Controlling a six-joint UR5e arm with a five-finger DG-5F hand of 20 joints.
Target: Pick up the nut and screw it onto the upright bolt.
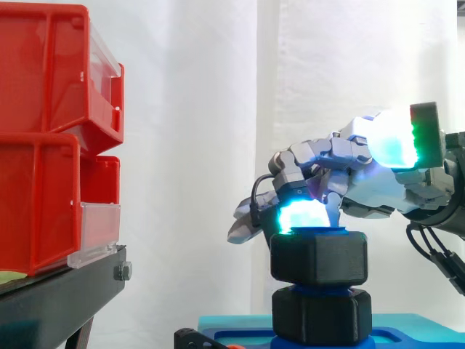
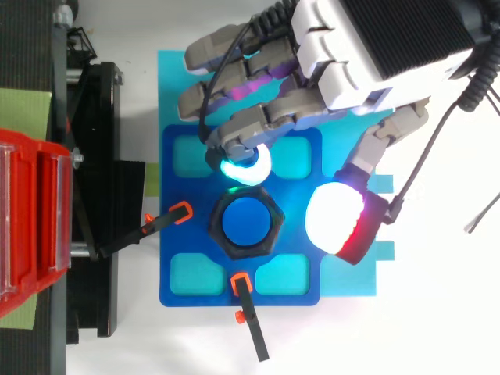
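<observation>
Nut: the black six-sided plastic nut [image 1: 318,256] sits on the upright blue threaded bolt [image 2: 244,223]. The bolt's end shows through its bore, and a strip of blue thread shows above the black six-sided block [image 1: 321,314] below.
Axis: the bolt stands vertical on the blue fixture plate [image 2: 203,297], so the nut must turn about that upright line.
Hand: the grey-and-white robot hand [image 2: 344,62] is open, its fingers loosely bent and gripping nothing.
Contact: one cyan-glowing fingertip [image 1: 304,216] rests at the nut's top rim, on the hand's side.
Thumb: its white-and-red pad [image 2: 336,219] hangs beside the nut, apart from it and higher.
Key relation: the nut lies below and just ahead of the fingers. To turn it, fingertip and thumb likely need to close on opposite flats.
</observation>
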